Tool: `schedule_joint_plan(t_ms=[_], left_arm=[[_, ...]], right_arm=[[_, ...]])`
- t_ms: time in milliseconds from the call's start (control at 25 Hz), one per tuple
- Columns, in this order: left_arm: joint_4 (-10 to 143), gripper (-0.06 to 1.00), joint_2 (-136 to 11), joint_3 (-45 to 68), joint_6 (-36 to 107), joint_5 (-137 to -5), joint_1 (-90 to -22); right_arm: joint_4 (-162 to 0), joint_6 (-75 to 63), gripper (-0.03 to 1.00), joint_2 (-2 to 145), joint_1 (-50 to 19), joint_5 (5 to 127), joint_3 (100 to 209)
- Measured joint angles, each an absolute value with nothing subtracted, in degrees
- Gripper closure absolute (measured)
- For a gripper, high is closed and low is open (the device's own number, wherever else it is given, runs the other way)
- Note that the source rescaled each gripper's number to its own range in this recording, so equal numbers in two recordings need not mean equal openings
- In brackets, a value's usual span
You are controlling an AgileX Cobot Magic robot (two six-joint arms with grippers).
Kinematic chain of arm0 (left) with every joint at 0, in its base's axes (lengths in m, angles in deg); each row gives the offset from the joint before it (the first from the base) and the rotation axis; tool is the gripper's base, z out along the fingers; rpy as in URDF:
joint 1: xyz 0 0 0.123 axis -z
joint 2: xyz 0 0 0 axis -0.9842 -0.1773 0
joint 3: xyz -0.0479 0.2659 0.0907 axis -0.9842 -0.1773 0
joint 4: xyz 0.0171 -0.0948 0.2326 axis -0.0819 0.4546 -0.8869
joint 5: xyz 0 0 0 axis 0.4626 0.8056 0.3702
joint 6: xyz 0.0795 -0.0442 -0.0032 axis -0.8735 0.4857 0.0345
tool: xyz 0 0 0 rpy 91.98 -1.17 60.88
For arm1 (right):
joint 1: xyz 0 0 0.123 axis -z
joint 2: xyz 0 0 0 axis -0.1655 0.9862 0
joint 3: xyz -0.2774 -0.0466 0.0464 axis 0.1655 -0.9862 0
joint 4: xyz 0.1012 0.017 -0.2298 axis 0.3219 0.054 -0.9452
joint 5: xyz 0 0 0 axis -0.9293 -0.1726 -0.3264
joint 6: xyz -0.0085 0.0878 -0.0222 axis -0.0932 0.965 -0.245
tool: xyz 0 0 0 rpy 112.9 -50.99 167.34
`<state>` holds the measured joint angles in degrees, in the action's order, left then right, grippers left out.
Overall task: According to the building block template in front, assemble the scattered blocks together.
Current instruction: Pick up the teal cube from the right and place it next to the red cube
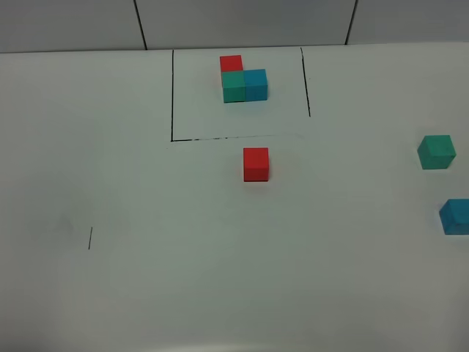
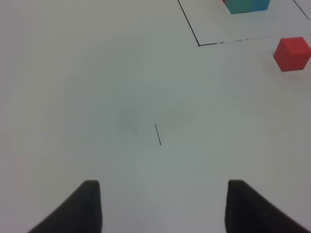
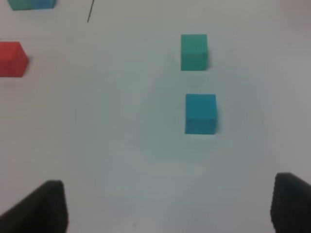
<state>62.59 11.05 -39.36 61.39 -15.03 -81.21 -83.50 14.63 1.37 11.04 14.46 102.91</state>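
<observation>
White table [image 1: 146, 293], grey wall panels [image 1: 242, 22]; left fingers [image 2: 87, 208] apart, right fingers [image 3: 43, 208] wider.

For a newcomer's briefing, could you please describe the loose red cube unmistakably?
Find the black-lined frame at the far middle of the table. Just outside its near line sits the red cube, alone. The other red cube is inside the frame, touching a green cube.

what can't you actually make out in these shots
Exterior high: the loose blue cube is cut off by the right edge.
Left wrist: the template is cropped by the top edge, so its layout is unreadable.
Right wrist: the loose red cube is clipped by the left edge, the template by the top edge.
</observation>
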Motion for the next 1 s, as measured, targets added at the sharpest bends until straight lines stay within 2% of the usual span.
schedule_joint_plan(t_ms=[280, 520, 760, 1000], left_arm=[[62.6, 0.72, 11.0, -39.4, 61.4, -15.0, -81.2], [62.6, 0.72, 11.0, -39.4, 61.5, -15.0, -81.3], [62.6, 0.72, 11.0, -39.4, 61.5, -15.0, -81.3], [62.6, 0.72, 11.0, -39.4, 61.5, -15.0, -81.3]], right_arm=[[-83.8, 17.9, 0.16, 6.7, 11.0, 14.6, 102.9], [-85.9, 19.6, 0.08, 28.9, 11.0, 18.9, 106.0], [-89.4, 19.2, 0.01, 57.2, 11.0, 24.3, 118.6], [-88.5, 13.7, -0.01, 82.9, 11.0, 25.3, 134.4]])
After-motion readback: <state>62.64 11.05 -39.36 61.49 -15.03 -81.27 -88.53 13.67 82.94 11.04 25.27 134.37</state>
